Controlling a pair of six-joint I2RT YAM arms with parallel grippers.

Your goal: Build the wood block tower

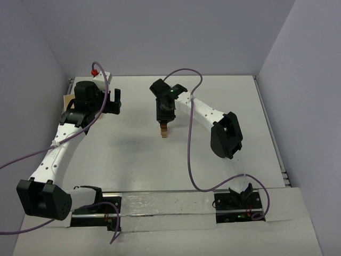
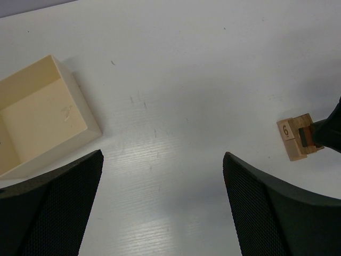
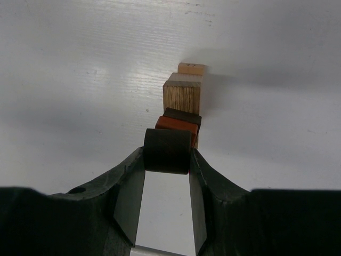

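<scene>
1. The right gripper [image 3: 167,159] is around a dark block [image 3: 167,145], one finger on each side face. It looks to us to be easing open.
2. In the right wrist view the tower [image 3: 182,96] sits just past the fingertips. Its blocks run from centre frame upward: reddish, dark brown, pale oak, then a small tan one at the far end.
3. That line is the tower's long axis, and it carries straight on from the way the fingers point. The held block overlaps the reddish one, but we can't tell if they touch.
4. From overhead, the tower is at centre frame on the table [image 1: 224,101], just below the right gripper. It's upright.
5. The left gripper [image 2: 162,157] has its fingers spread wide with nothing between them. In its view the tower is at the far right, well apart, and a cream box [image 2: 37,114] is at upper left.
6. So the right arm is much the nearer. Our read is that the next move is to open the fingers fully and let go of the block.
</scene>
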